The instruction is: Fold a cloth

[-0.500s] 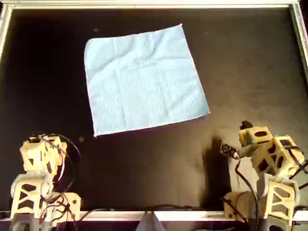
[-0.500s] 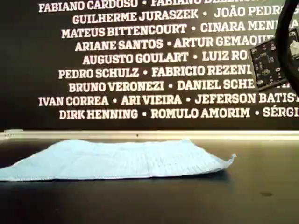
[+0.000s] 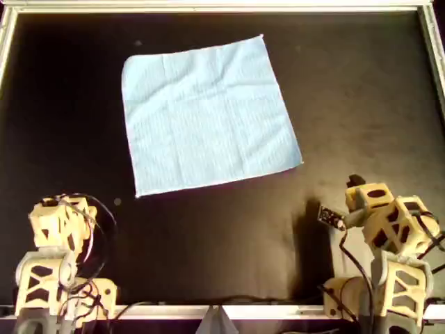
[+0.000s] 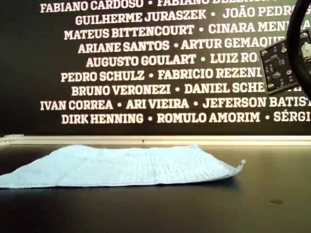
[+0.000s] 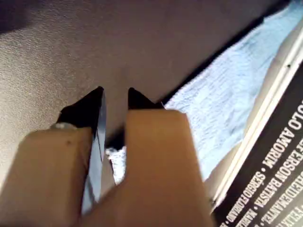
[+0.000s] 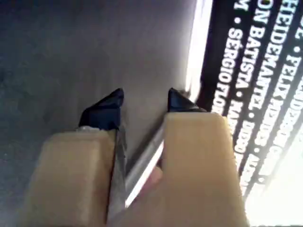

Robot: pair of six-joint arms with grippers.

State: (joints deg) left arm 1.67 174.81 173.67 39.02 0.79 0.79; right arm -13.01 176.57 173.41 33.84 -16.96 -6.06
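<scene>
The cloth is a light-blue square lying flat and unfolded on the black table, turned slightly askew. It shows as a low flat sheet in the exterior view. My first gripper hangs over bare table with its jaws nearly together and holds nothing; the cloth lies just beyond its tips. My second gripper has its jaws a little apart and holds nothing; bare table, the far rail and the black wall lie beyond it. Two tan arms sit folded at the near edge, both clear of the cloth.
A white rail frames the table. A black wall with white names stands behind the far rail. A small circuit board on an arm juts into the exterior view's right. Cables hang by the arm bases.
The arm at the overhead view's right has not moved. The cloth has not moved.
</scene>
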